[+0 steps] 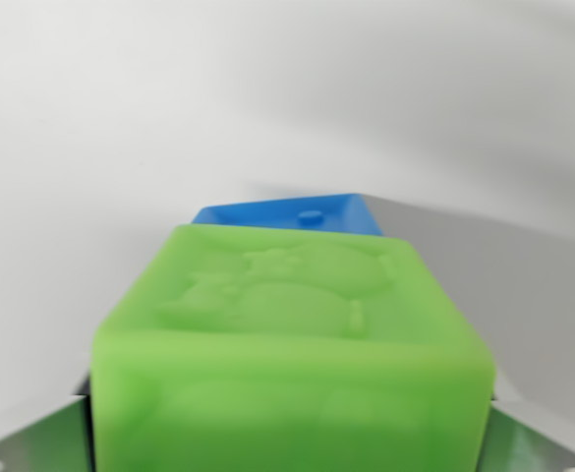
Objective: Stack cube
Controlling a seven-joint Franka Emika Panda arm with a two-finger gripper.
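Observation:
A green cube [287, 334] with an embossed animal figure on its top face fills the lower half of the wrist view. My gripper [289, 418] is shut on it, and grey metal fingers [36, 433] show at both lower corners against the cube's sides. Just beyond the green cube a blue cube [292, 213] peeks out, with a small stud on its top face. Most of the blue cube is hidden behind the green one. I cannot tell whether the two cubes touch.
A plain white surface [120, 128] surrounds the cubes, and a grey shadow falls to the wrist view's right of the blue cube.

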